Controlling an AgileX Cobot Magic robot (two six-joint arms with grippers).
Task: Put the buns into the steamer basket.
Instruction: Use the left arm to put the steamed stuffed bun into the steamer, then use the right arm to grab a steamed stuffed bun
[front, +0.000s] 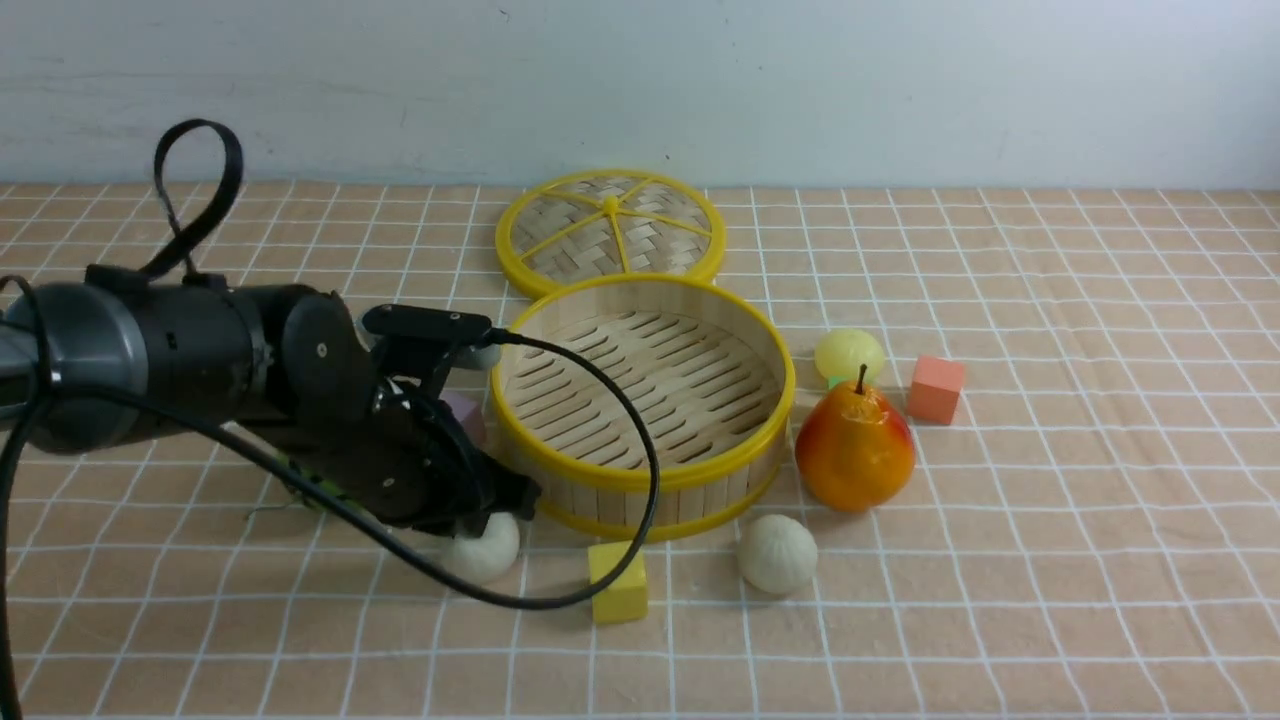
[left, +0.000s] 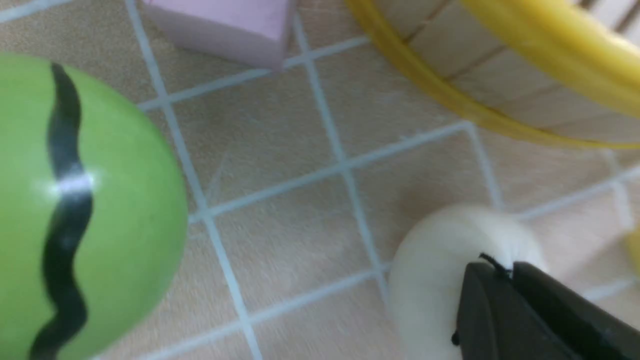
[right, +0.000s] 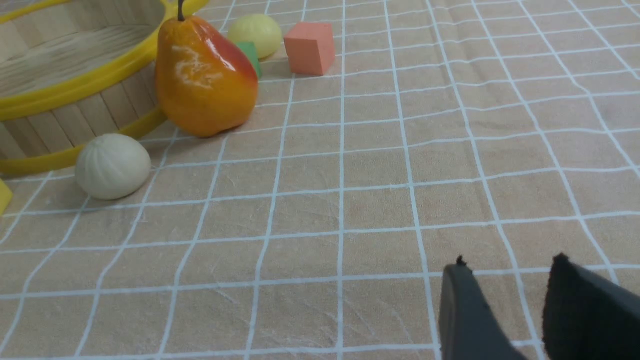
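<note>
We see the flat woven lid (front: 570, 235) with its yellow spokes well beyond the left jaws, a little to their right. Beyond those jaws, slightly left, sits a purple block (left: 225, 30); the green striped watermelon ball (left: 90, 200) (mostly hidden from us in the front view) lies to their left. A yellow block (front: 619, 592) stands to their right, nearer us. Well apart on the jaws' right we find the upright orange-red pear (front: 855, 450), with a green block (right: 250, 56) partly behind it and a coral block (front: 936, 390) farther right. Under the jaws spreads the white-gridded tan cloth (front: 1050, 560); the pale wall (front: 900, 90) rises far beyond them.
</note>
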